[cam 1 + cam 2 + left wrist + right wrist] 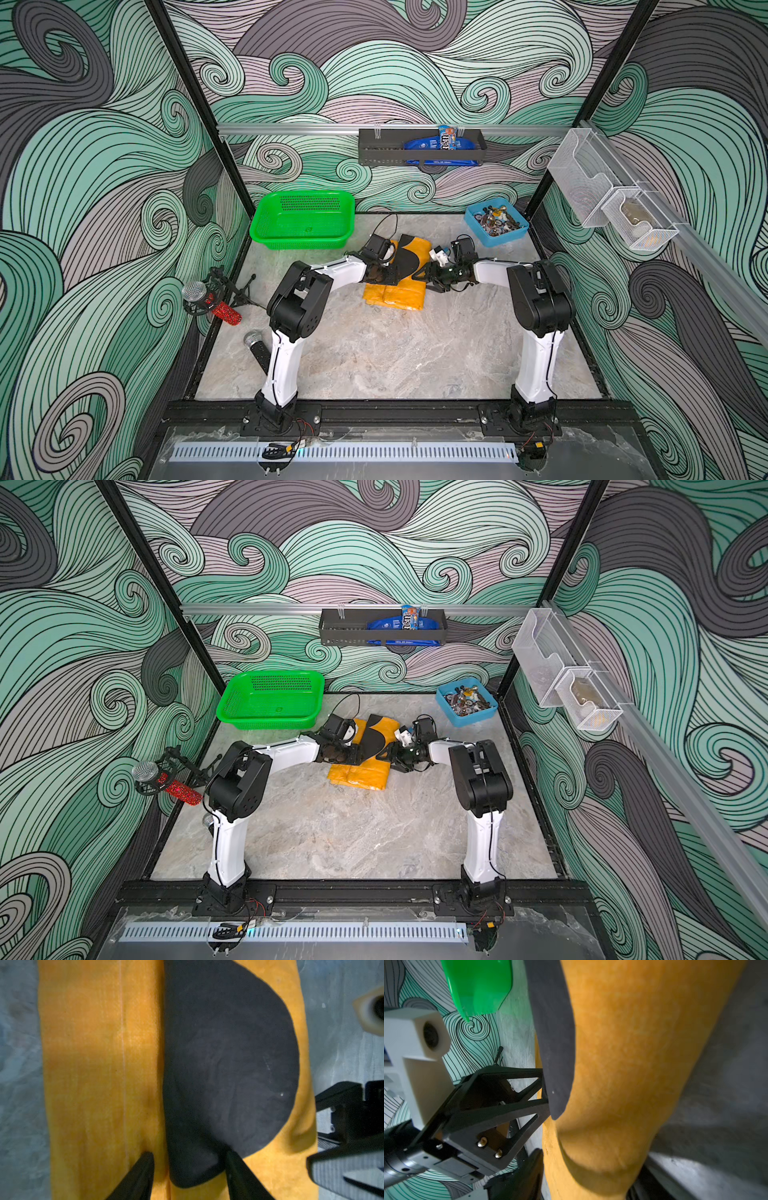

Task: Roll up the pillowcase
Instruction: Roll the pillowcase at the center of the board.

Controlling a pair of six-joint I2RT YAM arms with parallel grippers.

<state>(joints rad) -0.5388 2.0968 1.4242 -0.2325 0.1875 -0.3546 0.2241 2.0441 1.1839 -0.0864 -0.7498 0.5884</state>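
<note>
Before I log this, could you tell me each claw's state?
Left claw: open, over the pillowcase.
Right claw: around the pillowcase edge; grip cannot be told.

Both top views are looking down from high above the near edge, taking in the whole table [374, 353]. Each wrist camera is sitting close over the pillowcase [93, 1064], which all four views are sharing.

Snack packet [448, 137] in the wall rack [380, 146]: we make out large white letters, too blurred to read.
Pillowcase [99, 1076]: we read no print.
</note>
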